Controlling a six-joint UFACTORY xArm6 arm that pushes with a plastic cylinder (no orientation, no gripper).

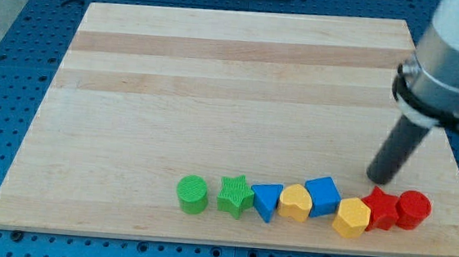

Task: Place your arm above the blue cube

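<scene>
The blue cube [323, 194] lies in a row of blocks near the view's bottom edge of the wooden board [217, 78]. The row runs from left to right: green cylinder [192, 194], green star [235, 195], blue triangle [266, 200], yellow heart [296, 202], blue cube, yellow hexagon [352, 217], red star [380, 208], red cylinder [413, 209]. My tip [378, 180] rests on the board just above the red star, to the upper right of the blue cube, apart from it.
The arm's grey body [452, 64] comes in from the view's top right. A blue perforated table [5, 62] surrounds the board on all sides.
</scene>
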